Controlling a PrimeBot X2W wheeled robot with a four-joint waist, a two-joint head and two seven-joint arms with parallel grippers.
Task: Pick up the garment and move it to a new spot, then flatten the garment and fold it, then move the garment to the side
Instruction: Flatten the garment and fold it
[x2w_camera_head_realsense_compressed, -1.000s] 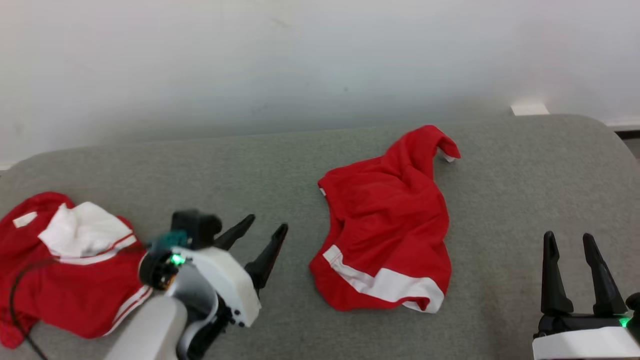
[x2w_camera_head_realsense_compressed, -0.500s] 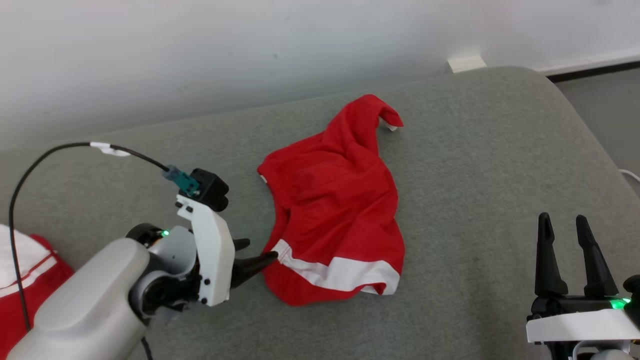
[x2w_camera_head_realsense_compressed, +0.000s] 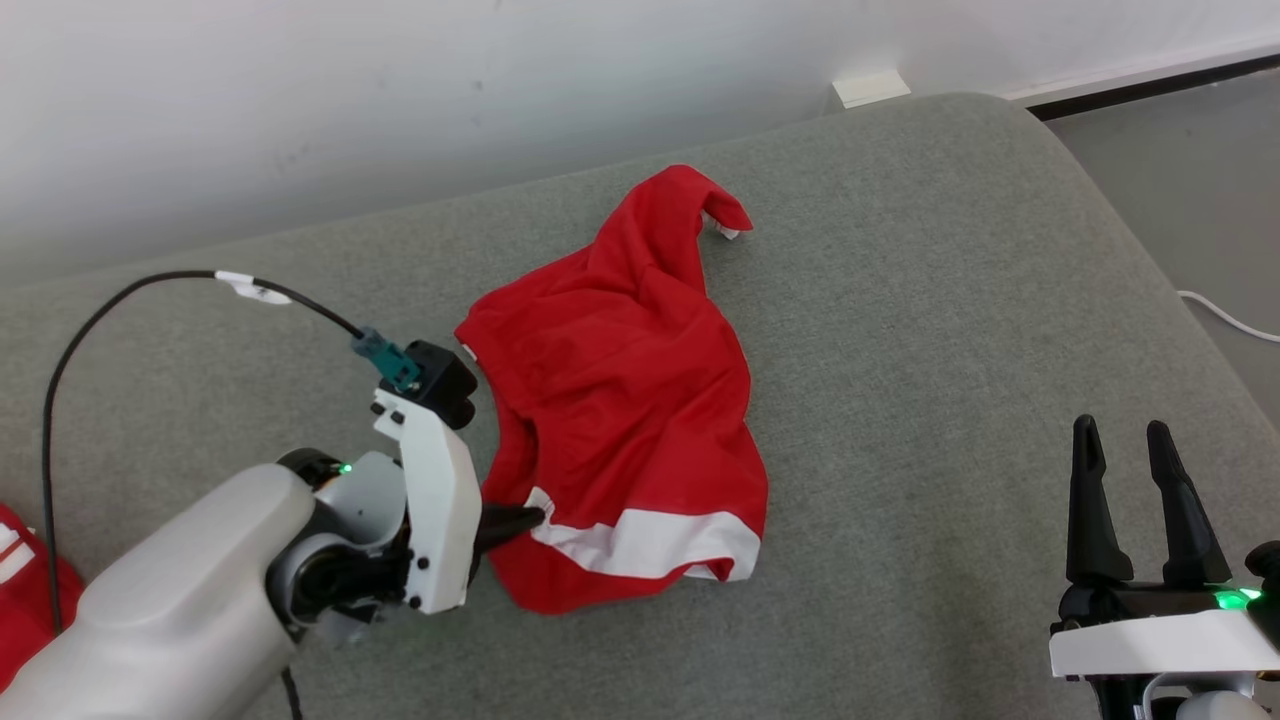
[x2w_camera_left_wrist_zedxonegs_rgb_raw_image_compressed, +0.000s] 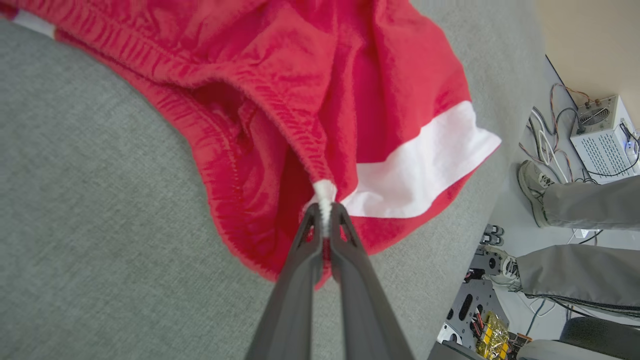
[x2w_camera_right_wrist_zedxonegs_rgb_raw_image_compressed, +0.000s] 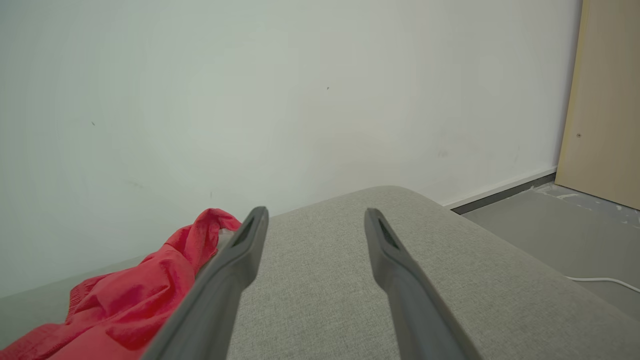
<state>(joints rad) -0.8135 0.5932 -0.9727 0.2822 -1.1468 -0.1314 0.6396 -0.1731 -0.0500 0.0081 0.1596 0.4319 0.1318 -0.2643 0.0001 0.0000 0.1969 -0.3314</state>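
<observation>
On grey woven cushion (x2w_camera_head_realsense_compressed: 950, 300): crumpled red garment (x2w_camera_head_realsense_compressed: 620, 380).

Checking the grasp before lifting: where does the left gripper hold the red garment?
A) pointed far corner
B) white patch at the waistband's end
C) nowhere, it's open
B: the left gripper is shut on a white tuft of the red garment by its waistband.

Left gripper (x2w_camera_left_wrist_zedxonegs_rgb_raw_image_compressed: 325, 214) now, seemingly, on garment (x2w_camera_left_wrist_zedxonegs_rgb_raw_image_compressed: 360, 75)

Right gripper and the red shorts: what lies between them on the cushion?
Just bare grey cushion. The head view shows that stretch between the open right gripper and the red shorts.
</observation>
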